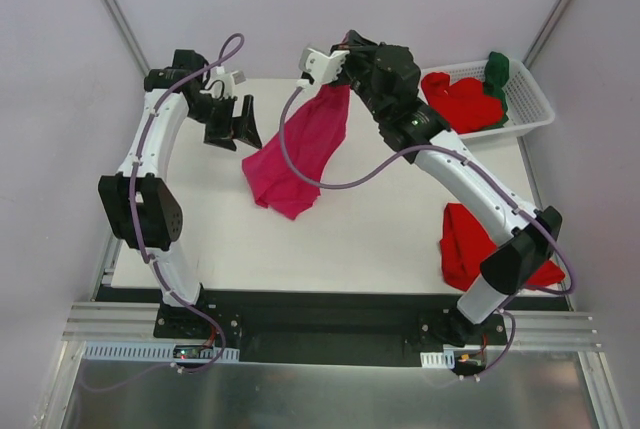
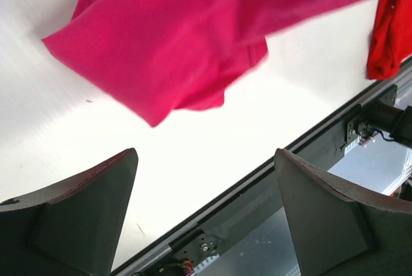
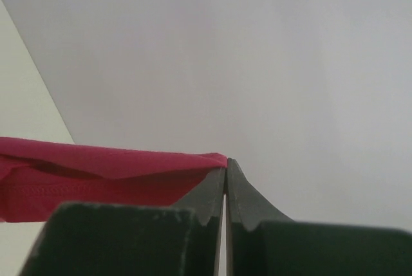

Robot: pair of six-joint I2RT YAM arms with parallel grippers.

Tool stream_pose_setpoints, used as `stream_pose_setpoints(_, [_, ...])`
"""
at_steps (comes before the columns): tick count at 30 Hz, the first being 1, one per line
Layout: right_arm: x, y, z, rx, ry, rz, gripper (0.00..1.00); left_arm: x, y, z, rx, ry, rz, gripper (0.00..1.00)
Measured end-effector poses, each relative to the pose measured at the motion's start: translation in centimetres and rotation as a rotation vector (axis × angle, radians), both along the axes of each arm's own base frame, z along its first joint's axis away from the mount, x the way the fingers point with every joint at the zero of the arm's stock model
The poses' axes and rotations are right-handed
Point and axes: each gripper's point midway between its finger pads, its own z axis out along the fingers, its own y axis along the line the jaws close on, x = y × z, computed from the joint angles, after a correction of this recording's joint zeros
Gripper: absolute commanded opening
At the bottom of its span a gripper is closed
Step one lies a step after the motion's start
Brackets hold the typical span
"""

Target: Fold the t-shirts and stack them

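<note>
A magenta-pink t-shirt [image 1: 300, 154] hangs above the white table [image 1: 320, 244], its lower end resting on the tabletop. My right gripper [image 1: 340, 87] is shut on the shirt's top edge; in the right wrist view the cloth [image 3: 96, 173] is pinched at the tips of that gripper [image 3: 226, 163]. My left gripper [image 1: 232, 132] hovers open to the left of the shirt, touching nothing. Seen from the left wrist, the shirt [image 2: 180, 38] hangs beyond the left gripper [image 2: 206, 154]. A bright red t-shirt [image 1: 465, 244] lies at the table's near right, partly under the right arm.
A white slotted basket [image 1: 530, 99] stands at the back right, holding a red t-shirt [image 1: 460, 99] and a dark green one [image 1: 497, 74]. The table's near edge and a black rail [image 2: 283, 166] run behind the left fingers. Pale walls surround the table.
</note>
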Motion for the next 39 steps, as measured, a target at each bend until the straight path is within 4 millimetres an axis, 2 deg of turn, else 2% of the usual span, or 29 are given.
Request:
stream_pose_setpoints(4, [-0.1,-1.0,-1.6,-0.047,0.013,-0.021,0.04,-0.6,-1.4,0.5,-0.029,-0.003,-0.048,0.89])
stream_pose_setpoints(8, [0.3,-3.1,-5.0,-0.117,0.054,-0.059,0.04,-1.0,-2.4,0.5,-0.048,0.001,-0.086,0.89])
stream_pose_setpoints(12, [2.5,-5.3,-6.9,-0.144,0.076,-0.13,0.04,-1.4,-3.3,0.9,-0.072,0.003,-0.115,0.89])
stream_pose_setpoints(14, [4.4,-5.8,-6.5,-0.133,0.059,-0.167,0.05,-1.7,-3.8,1.0,-0.083,0.005,-0.132,0.89])
stream_pose_setpoints(15, [5.4,-5.7,-6.4,-0.126,0.052,-0.181,0.13,-1.9,-4.1,1.0,-0.086,0.006,-0.142,0.89])
stream_pose_setpoints(16, [6.7,-5.5,-5.8,-0.114,0.036,-0.193,0.27,-2.1,-4.4,1.1,-0.089,0.009,-0.152,0.89])
stream_pose_setpoints(17, [8.0,-5.1,-5.2,-0.1,0.016,-0.201,0.56,-2.3,-4.6,1.1,-0.091,0.011,-0.16,0.89])
stream_pose_setpoints(18, [9.1,-4.6,-4.7,-0.087,-0.003,-0.206,0.79,-2.4,-4.9,1.1,-0.095,0.013,-0.169,0.89])
stream_pose_setpoints(19, [10.1,-4.2,-4.4,-0.082,-0.012,-0.213,0.97,-2.6,-5.0,1.2,-0.1,0.014,-0.175,0.89])
stream_pose_setpoints(22, [11.9,-3.7,-3.8,-0.095,-0.065,-0.263,0.96,-2.8,-5.4,1.2,-0.106,0.016,-0.191,0.89])
stream_pose_setpoints(25, [12.1,-4.4,-6.5,-0.152,-0.056,-0.325,0.96,-2.9,-5.4,1.3,-0.107,0.014,-0.194,0.89])
stream_pose_setpoints(26, [11.9,-4.8,-7.8,-0.169,-0.033,-0.34,0.96,-2.9,-5.4,1.3,-0.107,0.013,-0.195,0.89])
stream_pose_setpoints(28, [10.7,-5.7,-11.6,-0.199,0.086,-0.356,0.96,-3.0,-5.4,1.2,-0.106,0.017,-0.195,0.89])
stream_pose_setpoints(30, [8.4,-6.5,-14.6,-0.201,0.259,-0.345,0.96,-3.2,-5.3,1.0,-0.104,0.022,-0.196,0.89])
stream_pose_setpoints(31, [6.9,-6.7,-15.2,-0.171,0.335,-0.333,0.96,-3.3,-5.3,0.9,-0.102,0.026,-0.196,0.89])
stream_pose_setpoints(33, [3.8,-7.0,-15.0,-0.097,0.452,-0.311,0.96,-3.3,-5.2,0.8,-0.096,0.03,-0.194,0.9])
stream_pose_setpoints(34, [1.5,-7.1,-14.3,-0.042,0.514,-0.293,0.96,-3.3,-5.2,0.8,-0.094,0.031,-0.193,0.9])
stream_pose_setpoints(39, [-6.6,-6.1,-9.4,0.165,0.629,-0.153,0.96,-3.1,-5.0,0.9,-0.082,0.02,-0.19,0.9])
